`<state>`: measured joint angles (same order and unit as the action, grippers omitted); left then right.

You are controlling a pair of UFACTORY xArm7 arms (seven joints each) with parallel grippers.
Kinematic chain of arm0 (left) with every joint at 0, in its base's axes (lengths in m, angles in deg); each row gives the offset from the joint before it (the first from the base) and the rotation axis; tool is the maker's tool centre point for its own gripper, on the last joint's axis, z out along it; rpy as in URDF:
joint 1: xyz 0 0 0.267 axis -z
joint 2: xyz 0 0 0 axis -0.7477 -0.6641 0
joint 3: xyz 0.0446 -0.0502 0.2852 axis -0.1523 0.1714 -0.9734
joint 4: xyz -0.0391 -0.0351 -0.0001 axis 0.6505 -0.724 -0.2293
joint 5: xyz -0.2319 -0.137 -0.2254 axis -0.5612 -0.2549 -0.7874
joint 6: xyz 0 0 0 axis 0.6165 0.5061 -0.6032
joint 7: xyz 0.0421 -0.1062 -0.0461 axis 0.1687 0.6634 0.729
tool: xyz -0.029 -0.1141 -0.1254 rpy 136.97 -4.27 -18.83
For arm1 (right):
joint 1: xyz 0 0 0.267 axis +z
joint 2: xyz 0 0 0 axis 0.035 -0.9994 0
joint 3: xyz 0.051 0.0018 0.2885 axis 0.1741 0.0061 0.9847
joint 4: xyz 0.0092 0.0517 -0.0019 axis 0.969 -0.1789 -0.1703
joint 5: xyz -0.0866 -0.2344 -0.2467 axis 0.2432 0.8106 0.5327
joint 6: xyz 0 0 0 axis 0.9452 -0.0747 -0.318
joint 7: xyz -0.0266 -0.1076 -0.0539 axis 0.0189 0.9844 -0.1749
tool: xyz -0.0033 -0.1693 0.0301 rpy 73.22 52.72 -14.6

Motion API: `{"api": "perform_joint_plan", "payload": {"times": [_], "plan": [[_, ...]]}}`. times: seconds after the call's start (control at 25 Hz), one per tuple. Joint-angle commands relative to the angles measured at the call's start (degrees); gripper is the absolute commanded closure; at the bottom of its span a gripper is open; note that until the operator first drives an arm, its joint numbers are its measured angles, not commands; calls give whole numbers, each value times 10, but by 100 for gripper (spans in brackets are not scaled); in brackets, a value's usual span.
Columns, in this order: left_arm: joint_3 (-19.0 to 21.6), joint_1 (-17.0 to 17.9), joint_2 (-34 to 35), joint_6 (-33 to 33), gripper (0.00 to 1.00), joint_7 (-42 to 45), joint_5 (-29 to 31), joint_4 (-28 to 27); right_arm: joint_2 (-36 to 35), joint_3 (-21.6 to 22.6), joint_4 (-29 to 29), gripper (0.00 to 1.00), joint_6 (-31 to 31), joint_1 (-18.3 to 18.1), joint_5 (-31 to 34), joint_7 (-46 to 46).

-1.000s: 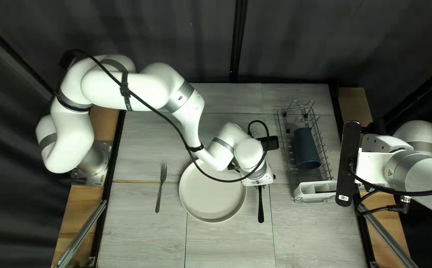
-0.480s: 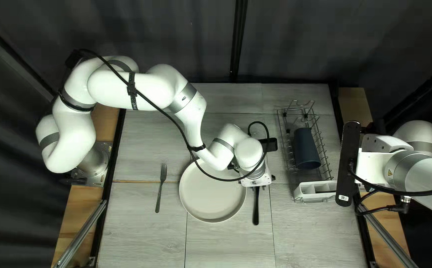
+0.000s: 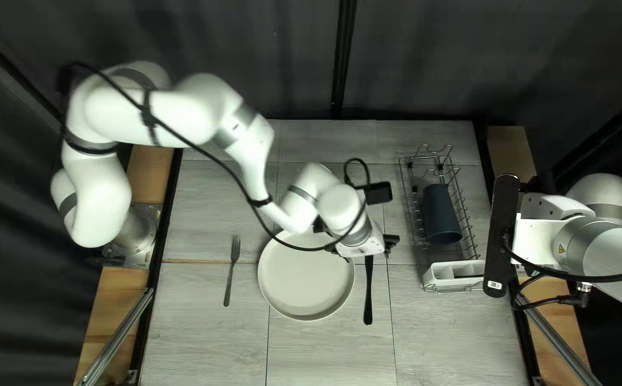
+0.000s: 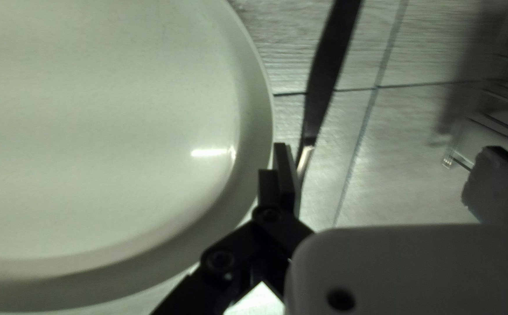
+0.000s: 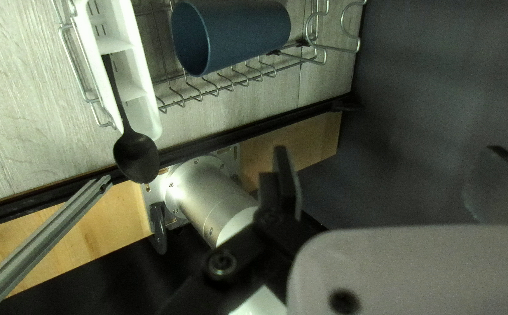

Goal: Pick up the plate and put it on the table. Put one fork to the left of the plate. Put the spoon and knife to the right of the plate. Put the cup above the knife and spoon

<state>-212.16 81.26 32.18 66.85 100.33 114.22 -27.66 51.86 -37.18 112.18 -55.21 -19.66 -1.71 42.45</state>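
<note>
1. Left gripper (image 3: 363, 246): released, at about 2 o'clock from the plate (image 3: 306, 279) in the top left view. In the left wrist view, the gripper's (image 4: 389, 160) fingers stand apart, with the plate's rim close beside one of them; the other finger is blurred, so the width of the gap is a fair reading only.
2. Right gripper (image 3: 532, 239): released, fingers apart in the right wrist view, well off at about 3 o'clock from the plate.
3. Plate: flat on the table (image 3: 203, 343), inner face up.
4. Fork (image 3: 232, 271): on the table at 9 o'clock from the plate, apart from it, tines toward 12 o'clock.
5. Knife (image 3: 368, 297): on the table at about 3 o'clock from the plate, handle end toward 6 o'clock. Part of it is hidden below the left arm's end; contact with the nearer finger cannot be judged.
6. Cup (image 3: 439, 213): blue, lying on its side in the wire rack (image 3: 468, 221), about 2 o'clock from the plate, mouth toward the white holder (image 3: 441, 281).
7. Spoon (image 5: 137, 156): black, handle lying in the white holder, bowl projecting past its end; holder at 3 o'clock from the plate.
</note>
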Motion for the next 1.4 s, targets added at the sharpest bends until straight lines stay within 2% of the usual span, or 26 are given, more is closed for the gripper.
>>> {"api": "perform_joint_plan", "payload": {"times": [0.04, 0.32, 0.36, 0.4, 0.48, 0.64, 0.68, 0.76, 0.92, 1.12, 1.24, 1.4], "plan": [[61, -54, -132, 4, 0, -82, -116, 36, 0, 0, 0, 0, 0, 0, 0, 0], [61, -54, -132, 4, 0, -82, -116, 36, 0, 0, 0, 0, 0, 0, 0, 0], [70, -76, -179, -25, 0, -154, -204, 65, 0, 0, 0, 0, 0, 0, 0, 0], [46, -62, -219, -45, 0, -233, -282, 88, 0, 0, 0, 0, 0, 0, 0, 0], [-71, 40, -290, -40, 0, -392, -426, 124, 0, 0, 0, 0, 0, 0, 0, 0], [-71, 40, -290, -40, 0, -392, -426, 124, 0, 0, 0, 0, 0, 0, 0, 0], [-220, 183, -389, 34, 0, -604, -563, 171, 0, 0, 0, 0, 0, 0, 0, 0], [-223, 196, -396, 35, 0, -624, -574, 179, 0, 0, 0, 0, 0, 0, 0, 0], [-211, 192, -382, 37, 0, -631, -572, 174, 0, 0, 0, 0, 0, 0, 0, 0], [-220, 190, -390, 52, 0, -640, -573, 173, 0, 0, 0, 0, 0, 0, 0, 0], [-227, 176, -358, 48, 0, -648, -567, 153, 0, 0, 0, 0, 0, 0, 0, 0], [-247, 145, -247, 53, 0, -702, -537, 77, 0, 0, 0, 0, 0, 0, 0, 0]]}}
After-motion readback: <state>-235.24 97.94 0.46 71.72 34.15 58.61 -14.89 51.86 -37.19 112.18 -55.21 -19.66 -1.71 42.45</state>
